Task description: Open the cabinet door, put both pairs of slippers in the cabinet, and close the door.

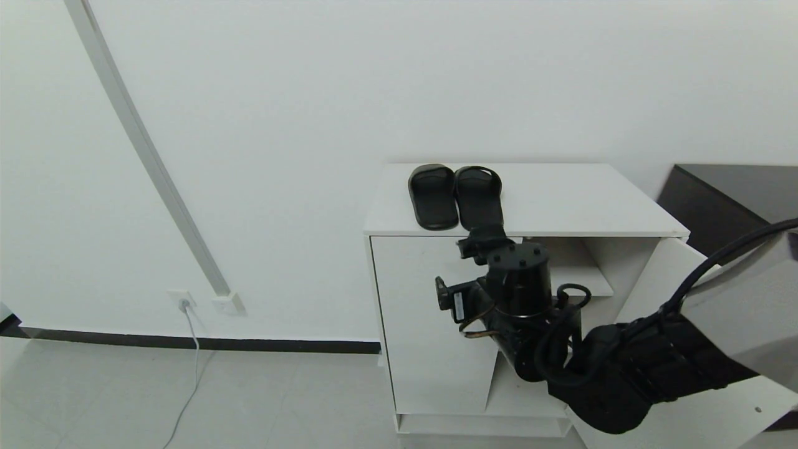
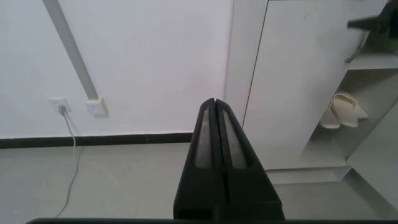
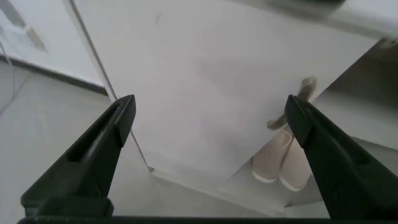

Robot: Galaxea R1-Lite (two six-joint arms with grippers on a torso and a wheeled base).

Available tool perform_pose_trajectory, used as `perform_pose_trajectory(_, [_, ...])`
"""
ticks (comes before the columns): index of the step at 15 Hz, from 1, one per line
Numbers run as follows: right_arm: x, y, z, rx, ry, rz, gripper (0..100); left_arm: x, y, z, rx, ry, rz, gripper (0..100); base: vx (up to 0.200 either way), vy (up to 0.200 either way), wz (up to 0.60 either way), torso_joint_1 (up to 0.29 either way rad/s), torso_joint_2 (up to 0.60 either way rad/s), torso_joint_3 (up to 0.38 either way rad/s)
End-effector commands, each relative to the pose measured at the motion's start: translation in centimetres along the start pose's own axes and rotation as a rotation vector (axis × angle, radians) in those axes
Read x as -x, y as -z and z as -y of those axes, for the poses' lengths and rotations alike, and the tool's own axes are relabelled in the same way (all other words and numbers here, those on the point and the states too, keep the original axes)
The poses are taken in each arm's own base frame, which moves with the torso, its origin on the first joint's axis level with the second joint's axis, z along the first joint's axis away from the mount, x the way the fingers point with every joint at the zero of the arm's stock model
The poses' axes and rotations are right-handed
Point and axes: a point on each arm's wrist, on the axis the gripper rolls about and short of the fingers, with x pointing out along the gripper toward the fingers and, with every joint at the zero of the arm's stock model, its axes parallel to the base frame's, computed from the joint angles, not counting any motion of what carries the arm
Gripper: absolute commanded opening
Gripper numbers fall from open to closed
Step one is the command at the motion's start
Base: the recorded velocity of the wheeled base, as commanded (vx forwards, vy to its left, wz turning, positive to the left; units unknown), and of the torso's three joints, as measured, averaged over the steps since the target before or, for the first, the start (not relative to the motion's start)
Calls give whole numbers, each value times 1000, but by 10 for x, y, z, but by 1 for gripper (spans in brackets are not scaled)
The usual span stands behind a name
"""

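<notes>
**Black pair on top, cream pair on the lower shelf**

From the head camera we see a pair of black rubber slide slippers (image 1: 455, 196) lying side by side on top of the low white cabinet (image 1: 573, 199), toes toward the wall and heels near the front edge. The cabinet's left door (image 1: 424, 324) is shut and its right door (image 1: 654, 280) hangs open toward us. The right gripper (image 1: 479, 240) sits at the cabinet's top edge, just below the heel of the slipper on our right. Its dark fingers merge with that slipper here, so we cannot tell whether they touch it.

The right wrist camera makes the jaws plain: they are spread wide with nothing between them, facing the shut door and its metal handle (image 3: 291, 102). Beyond the handle a pair of cream slippers (image 3: 283, 158) lies on the lower shelf, partly cut off by one finger. The left wrist camera gives that pair whole, while in the head view the right arm stands in front of that shelf.

The left gripper (image 2: 214, 143) has its fingers pressed flat together, holding nothing, well apart from the cabinet. Behind it we see a white wall socket (image 2: 60, 106) with a grey cable (image 2: 73, 162) running to the floor.
</notes>
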Motion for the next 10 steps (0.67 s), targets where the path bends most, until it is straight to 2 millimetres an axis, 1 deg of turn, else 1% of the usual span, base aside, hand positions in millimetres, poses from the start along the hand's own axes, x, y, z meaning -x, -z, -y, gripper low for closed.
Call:
perform_pose_trajectory(1, [4,-34,-1,-62,6,60,100,0,0,0,1,0,-1,0,0,0,0,0,0,0])
perform_pose_trajectory(3, [6,-46,-1,-65,8,58,100,0,0,0,1,0,-1,0,0,0,0,0,0,0])
perform_pose_trajectory(5, [8,-56,0,-108,9,47,100,0,0,0,1,0,-1,0,0,0,0,0,0,0])
perform_pose_trajectory(10, [7,-54,0,-118,13,18,100,0,0,0,-2,0,-1,0,0,0,0,0,0,0])
